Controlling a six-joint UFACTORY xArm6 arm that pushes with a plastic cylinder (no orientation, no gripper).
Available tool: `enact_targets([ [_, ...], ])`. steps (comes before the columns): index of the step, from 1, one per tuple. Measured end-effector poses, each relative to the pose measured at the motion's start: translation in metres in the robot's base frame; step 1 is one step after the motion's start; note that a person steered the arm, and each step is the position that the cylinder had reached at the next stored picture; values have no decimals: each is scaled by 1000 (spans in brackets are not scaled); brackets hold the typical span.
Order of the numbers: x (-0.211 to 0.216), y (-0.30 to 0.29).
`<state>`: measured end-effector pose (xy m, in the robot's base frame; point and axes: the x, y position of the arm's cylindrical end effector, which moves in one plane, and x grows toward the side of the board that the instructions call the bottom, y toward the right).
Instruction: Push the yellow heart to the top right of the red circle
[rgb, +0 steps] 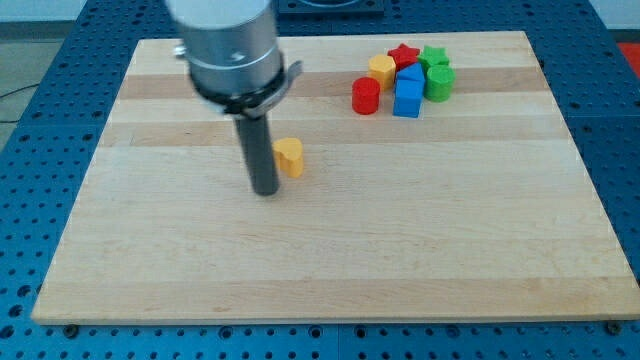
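Standing on a blue pegboard bench, a pale wooden board is seen from the view's bottom edge, tilted slightly away. A grey cylindrical arm housing comes down from the view's top, left of centre, and ends in a straight dark rod. No claw is fitted, so nothing can be said to be apart, together or clamped; only the rod is present. My tip is set on the board a little left of centre.

The yellow heart is found just to the view's right of the rod, slightly above the tip. Whether rod and heart are touching cannot be told; they are at most a sliver apart.

A cluster of blocks is gathered near the view's top right, well apart from the heart. The red circle, a short cylinder, is placed at the cluster's left end. Just to its right a blue cube is seen, with a second blue block of unclear shape behind it. A second yellow block is set above the red circle. A red star and a green star are placed along the cluster's top, and a green block, rounded in outline, is seen at its right end.
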<state>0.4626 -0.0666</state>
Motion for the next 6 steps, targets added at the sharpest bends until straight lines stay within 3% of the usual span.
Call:
enact_targets([
  [3, -116, 72],
  [4, -125, 62],
  [5, -125, 0],
  [6, -147, 5],
])
